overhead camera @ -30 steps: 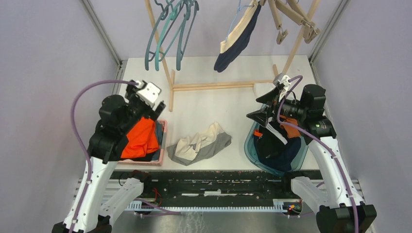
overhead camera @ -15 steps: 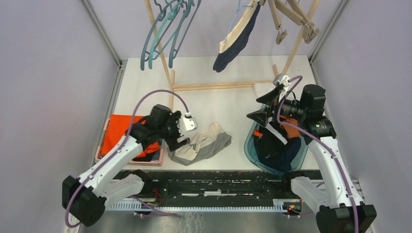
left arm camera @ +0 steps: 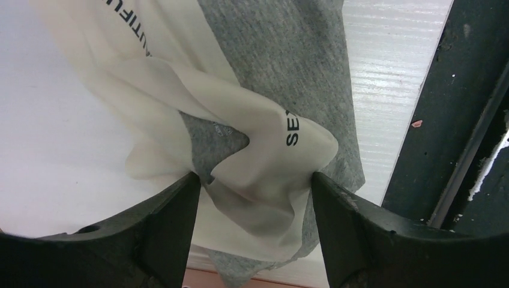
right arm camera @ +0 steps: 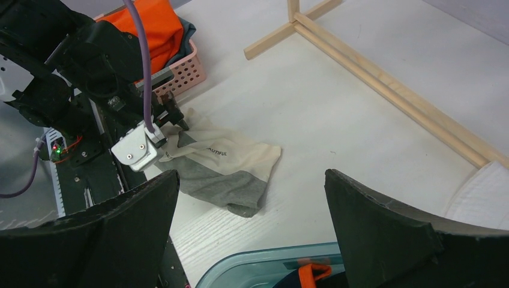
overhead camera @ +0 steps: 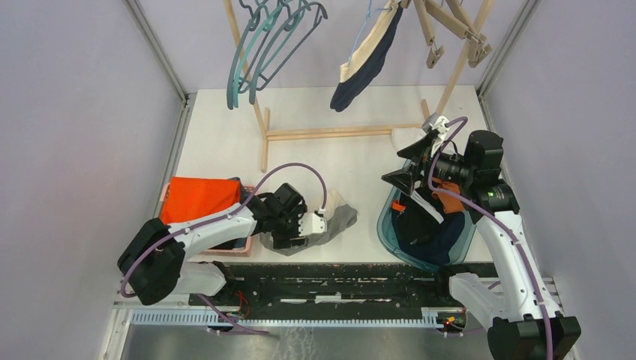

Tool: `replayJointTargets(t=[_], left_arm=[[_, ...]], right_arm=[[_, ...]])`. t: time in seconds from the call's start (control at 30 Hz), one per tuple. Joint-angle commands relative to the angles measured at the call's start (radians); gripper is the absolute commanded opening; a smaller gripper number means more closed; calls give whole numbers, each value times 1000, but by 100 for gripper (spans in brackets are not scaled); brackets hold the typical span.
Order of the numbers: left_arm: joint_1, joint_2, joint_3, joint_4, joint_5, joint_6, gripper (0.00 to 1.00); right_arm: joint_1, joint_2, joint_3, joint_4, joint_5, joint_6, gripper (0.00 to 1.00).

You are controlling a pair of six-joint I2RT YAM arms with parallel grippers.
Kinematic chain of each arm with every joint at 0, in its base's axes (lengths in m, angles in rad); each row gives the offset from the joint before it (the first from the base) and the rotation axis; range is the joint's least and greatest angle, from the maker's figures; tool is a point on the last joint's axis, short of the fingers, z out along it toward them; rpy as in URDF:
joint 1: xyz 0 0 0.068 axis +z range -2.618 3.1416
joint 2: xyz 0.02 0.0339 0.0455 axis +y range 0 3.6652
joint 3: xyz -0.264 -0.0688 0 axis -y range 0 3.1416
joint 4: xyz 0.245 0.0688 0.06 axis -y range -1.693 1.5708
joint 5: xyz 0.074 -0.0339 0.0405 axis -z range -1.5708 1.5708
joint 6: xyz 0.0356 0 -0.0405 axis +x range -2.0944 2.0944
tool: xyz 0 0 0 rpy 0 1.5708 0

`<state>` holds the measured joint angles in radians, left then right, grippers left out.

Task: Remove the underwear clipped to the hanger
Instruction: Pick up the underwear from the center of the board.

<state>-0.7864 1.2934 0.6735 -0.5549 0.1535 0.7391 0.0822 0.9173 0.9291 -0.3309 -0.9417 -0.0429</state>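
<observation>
A cream and navy underwear (overhead camera: pixel 363 58) hangs from the hanger at the top of the rack. Another underwear, grey and cream (overhead camera: pixel 339 218) (right arm camera: pixel 231 163), lies crumpled on the table near the front edge. My left gripper (overhead camera: pixel 294 240) (left arm camera: pixel 253 180) is down on its left end, open, with a raised cream fold (left arm camera: pixel 264 174) between the two fingertips and touching both. My right gripper (overhead camera: pixel 405 163) (right arm camera: pixel 251 177) hovers wide open over the teal bin, holding nothing.
The teal bin (overhead camera: pixel 385 225) (right arm camera: pixel 258 267) at the right holds navy and orange garments (overhead camera: pixel 429 231). A pink basket (overhead camera: pixel 248 241) with a bright orange cloth (overhead camera: pixel 196 198) sits at the left. Teal hangers (overhead camera: pixel 262 45) and wooden clips (overhead camera: pixel 450 26) hang from the wooden rack (right arm camera: pixel 384 90).
My left arm swung from above the pink basket to the right and down onto the grey and cream underwear, its jaws narrowing slightly. The teal hangers sway. The right arm stayed still.
</observation>
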Motion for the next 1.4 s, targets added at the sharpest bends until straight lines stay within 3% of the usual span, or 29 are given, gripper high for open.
replayJointTargets(t=[0.0, 0.1, 0.3, 0.37, 0.6, 0.77, 0.93, 1.13, 1.37], left_arm=[[-22, 19, -9, 66, -12, 15, 71], [-31, 12, -25, 66, -3, 11, 60], [-31, -35, -8, 20, 9, 11, 13], [-31, -57, 21, -15, 1, 19, 4], [-31, -212, 171, -108, 2, 72, 3], [-31, -295, 320, -58, 134, 38, 3], [-31, -255, 469, -25, 241, 12, 3], [-31, -166, 607, 45, 331, -104, 3], [-31, -113, 607, 209, 359, -323, 3]], right_arm=[[-5, -19, 13, 25, -10, -14, 100], [-4, -21, 7, 32, -10, -11, 100], [-4, -26, -7, 59, -10, -11, 100], [-4, -29, -19, 74, -6, -9, 100], [-6, -26, -32, 107, 10, 16, 100], [-6, -27, -54, 166, -32, 65, 99], [15, -13, -81, 276, -93, 169, 100], [146, 16, -88, 312, -105, 180, 100], [270, 62, -158, 441, -113, 225, 99]])
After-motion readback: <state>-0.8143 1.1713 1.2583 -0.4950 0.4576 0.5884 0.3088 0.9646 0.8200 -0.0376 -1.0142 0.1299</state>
